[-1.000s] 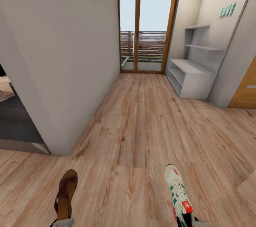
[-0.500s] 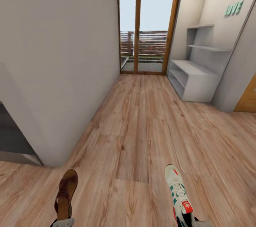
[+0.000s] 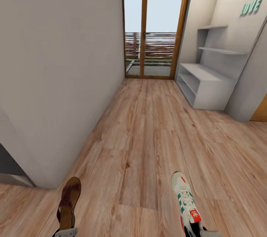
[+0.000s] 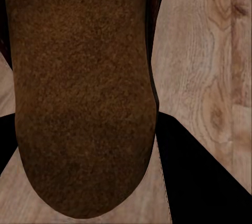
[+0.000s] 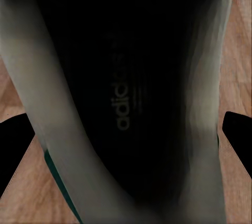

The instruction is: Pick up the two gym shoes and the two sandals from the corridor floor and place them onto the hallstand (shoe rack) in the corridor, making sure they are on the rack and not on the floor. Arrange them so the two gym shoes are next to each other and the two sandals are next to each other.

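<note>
My left gripper is shut on a dark brown sandal at the head view's lower left, toe pointing ahead. The sandal's brown insole spans the left wrist view, between dark fingers. My right gripper is shut on a white gym shoe with green stripes and red patches. Its dark inside shows in the right wrist view, with a black finger beside it. Both shoes hang above the corridor floor. The pale grey hallstand stands ahead on the right.
A grey wall runs along the left, with its corner close to my left arm. A wood-framed glass door closes the corridor's far end. Stepped wall shelves rise above the hallstand. A wooden door edge shows at the right.
The whole view has advanced along the corridor: the left wall corner slid back and the hallstand drew nearer. Both held shoes keep their places in the view.
</note>
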### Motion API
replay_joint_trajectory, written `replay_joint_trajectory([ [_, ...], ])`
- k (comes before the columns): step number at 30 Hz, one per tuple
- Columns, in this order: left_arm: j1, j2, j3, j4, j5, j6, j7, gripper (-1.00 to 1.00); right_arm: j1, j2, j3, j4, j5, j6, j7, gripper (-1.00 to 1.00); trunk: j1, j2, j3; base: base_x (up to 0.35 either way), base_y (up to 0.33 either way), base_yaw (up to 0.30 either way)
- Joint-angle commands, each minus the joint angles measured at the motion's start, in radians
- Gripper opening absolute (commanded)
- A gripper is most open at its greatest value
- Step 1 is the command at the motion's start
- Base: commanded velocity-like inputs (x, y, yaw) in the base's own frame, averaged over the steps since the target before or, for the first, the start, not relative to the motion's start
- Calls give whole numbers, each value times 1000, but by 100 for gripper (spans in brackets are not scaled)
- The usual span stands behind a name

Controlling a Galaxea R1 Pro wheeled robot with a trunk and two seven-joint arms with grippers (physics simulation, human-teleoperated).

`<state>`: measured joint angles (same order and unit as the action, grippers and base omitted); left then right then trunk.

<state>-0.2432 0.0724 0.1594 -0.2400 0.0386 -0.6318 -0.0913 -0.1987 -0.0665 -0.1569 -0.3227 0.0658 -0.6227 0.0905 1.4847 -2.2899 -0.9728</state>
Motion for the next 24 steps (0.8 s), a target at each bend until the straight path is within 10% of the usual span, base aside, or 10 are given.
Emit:
replay_joint_trajectory([
  [1, -1, 0, 6, 1, 1, -2, -8, -100, -1, 1, -9, 1, 6, -3, 8, -100, 0, 0, -1, 336, 0, 0],
  [24, -1, 0, 6, 1, 1, -2, -8, -100, -1, 2, -8, 1, 6, -3, 8, -100, 0, 0, -1, 336, 0, 0],
])
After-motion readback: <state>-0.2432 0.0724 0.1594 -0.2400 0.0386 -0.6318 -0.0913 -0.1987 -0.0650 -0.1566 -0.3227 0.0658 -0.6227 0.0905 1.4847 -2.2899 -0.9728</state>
